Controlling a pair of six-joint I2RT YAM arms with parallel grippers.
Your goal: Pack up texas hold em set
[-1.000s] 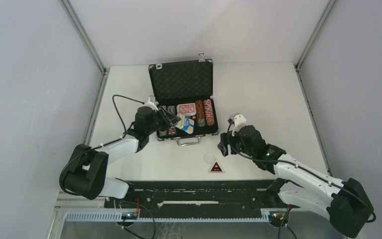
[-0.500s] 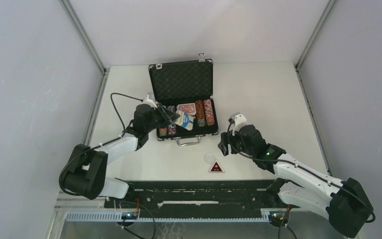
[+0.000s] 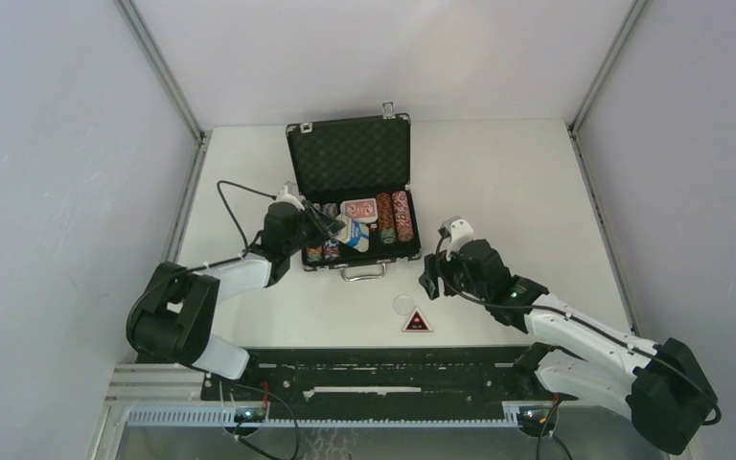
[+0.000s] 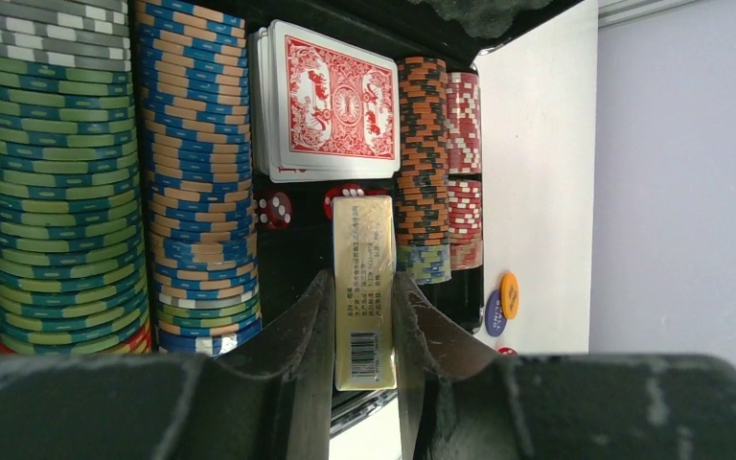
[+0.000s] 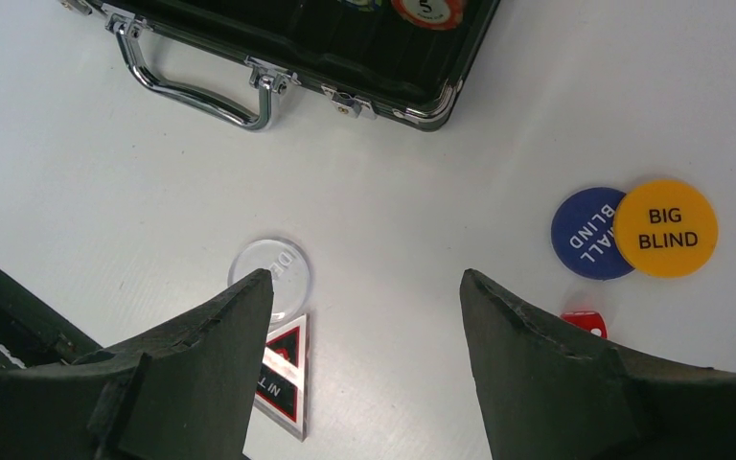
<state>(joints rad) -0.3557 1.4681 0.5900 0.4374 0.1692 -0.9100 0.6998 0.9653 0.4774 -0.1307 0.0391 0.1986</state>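
Left arm's elbow has swung inward, drawing the card box (image 4: 364, 259) slightly back over the open case (image 3: 349, 158). The left gripper (image 4: 362, 297) is clamped on the box's broad faces, just below the red-backed deck (image 4: 335, 96) and between chip stacks (image 4: 196, 172). The right gripper (image 5: 364, 287) hovers over the table (image 5: 105, 192), fingers wide apart, near a clear disc (image 5: 268, 264), a blue token (image 5: 583, 235) and a yellow token (image 5: 666, 228).

Narrow card slot (image 4: 297, 251) between chip stacks (image 4: 196, 172)
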